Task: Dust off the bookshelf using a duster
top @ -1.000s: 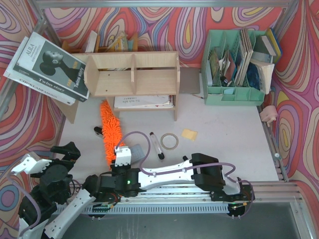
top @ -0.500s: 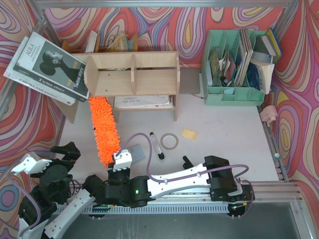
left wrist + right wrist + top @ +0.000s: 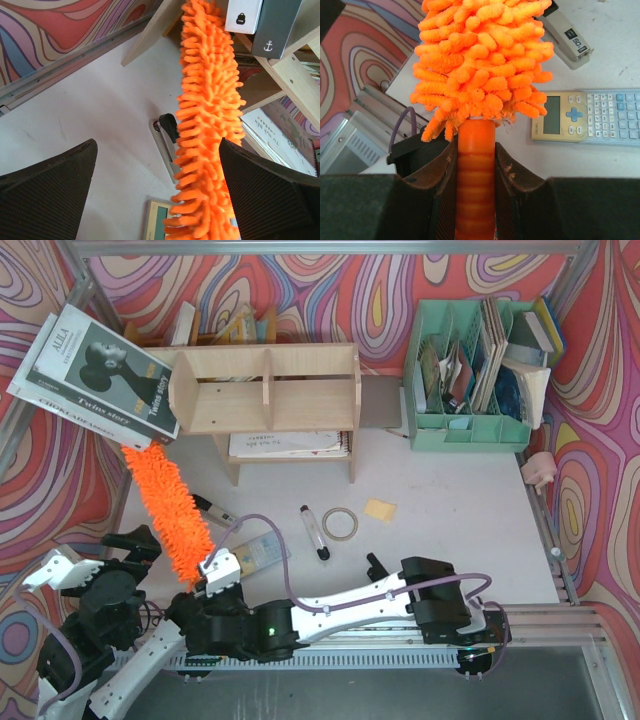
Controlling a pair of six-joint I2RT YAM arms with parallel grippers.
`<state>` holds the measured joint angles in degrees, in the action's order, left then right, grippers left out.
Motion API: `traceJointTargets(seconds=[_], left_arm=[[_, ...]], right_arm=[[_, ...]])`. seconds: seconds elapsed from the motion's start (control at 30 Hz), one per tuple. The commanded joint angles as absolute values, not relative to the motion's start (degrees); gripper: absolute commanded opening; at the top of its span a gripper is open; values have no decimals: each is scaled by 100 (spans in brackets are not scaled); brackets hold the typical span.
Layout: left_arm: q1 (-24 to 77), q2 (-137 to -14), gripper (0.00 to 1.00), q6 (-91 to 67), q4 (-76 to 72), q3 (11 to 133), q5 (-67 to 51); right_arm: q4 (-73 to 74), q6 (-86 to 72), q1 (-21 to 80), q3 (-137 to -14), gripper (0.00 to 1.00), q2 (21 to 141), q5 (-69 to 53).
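Observation:
The orange duster (image 3: 165,510) slants from my right gripper (image 3: 203,578) up and left, its shaggy tip by the lower left corner of the plywood bookshelf (image 3: 265,390), under a leaning magazine. In the right wrist view my right gripper (image 3: 475,167) is shut on the ribbed orange handle (image 3: 475,150), with the shaggy head (image 3: 480,60) just above the jaws. My left gripper (image 3: 138,543) is open and empty at the near left. In its wrist view (image 3: 157,200) the duster head (image 3: 207,115) hangs ahead between the wide fingers (image 3: 45,195), touching neither, and the shelf's wood (image 3: 292,77) shows at the upper right.
A stapler (image 3: 214,507) and a calculator (image 3: 255,552) lie close right of the duster. A marker pen (image 3: 315,532), tape ring (image 3: 340,523) and yellow note (image 3: 379,508) lie mid-table. A mint-green organiser (image 3: 470,430) stands back right, and a magazine (image 3: 95,375) leans back left.
My right gripper has moved left with the duster. The head has swung from in front of the shelf's left leg to left of the shelf. The left arm has not moved.

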<state>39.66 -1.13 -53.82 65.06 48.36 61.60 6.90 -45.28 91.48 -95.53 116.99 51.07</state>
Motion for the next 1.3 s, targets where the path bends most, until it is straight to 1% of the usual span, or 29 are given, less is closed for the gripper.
traceJointTargets(seconds=[0.0,0.1,0.23,0.33,0.47,0.53,0.67,0.77,0.9,0.97,1.03,1.27], left_arm=[[3982,-28,98,-5432,6598,4805,6316],[3981,-27,98,-5443,6600,4808,6313],[3981,-27,98,-5445,6600,4808,6319],[3981,-26,98,-5436,6594,4799,6316],[3981,-31,98,-5423,6594,4799,6316],[3981,-29,98,-5423,6597,4799,6320],[3981,-31,98,-5423,6596,4799,6332],[3981,-27,98,-5423,6592,4791,6332],[3981,-44,98,-5423,6585,4790,6332],[3981,-47,98,-5414,6579,4790,6329],[3981,-49,98,-5414,6578,4790,6336],[3981,-26,98,-5423,6592,4799,6331]], right_arm=[[-42,-3844,9179,-9801,0,11903,5039],[102,-3849,9124,-9954,0,12068,4796],[980,-4522,8855,-10293,0,12350,4098],[1264,-4725,8783,-10330,0,12459,3975],[2056,-5035,8715,-10740,0,12746,3801],[2197,-5149,8638,-10801,0,12823,3600],[2202,-5173,8544,-10793,0,12821,3423],[2064,-5086,8547,-10735,0,12647,3618],[1452,-4979,8613,-10133,0,12084,4071],[883,-4737,8704,-9747,0,11822,4283],[636,-4539,8779,-9586,0,11689,4433],[847,-4371,8798,-9863,0,12027,4044]])
